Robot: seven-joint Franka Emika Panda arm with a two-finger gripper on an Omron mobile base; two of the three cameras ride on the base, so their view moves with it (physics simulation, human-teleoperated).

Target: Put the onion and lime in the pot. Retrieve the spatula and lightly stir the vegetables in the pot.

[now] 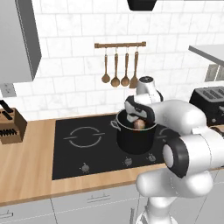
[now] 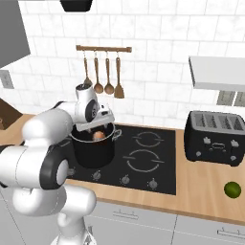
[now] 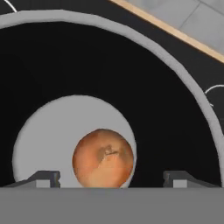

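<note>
The black pot stands in the middle of the cooktop. My gripper hangs just over its mouth, open, its tips wide apart. The brown onion is inside the pot, between the tips but clear of both, over the grey pot bottom. The green lime lies on the wooden counter far to the right, near the front edge. The spatula hangs at the right end of the wall rail.
Wooden spoons hang beside the spatula. A black toaster stands right of the cooktop, a knife block on the counter at the left. A range hood hangs above.
</note>
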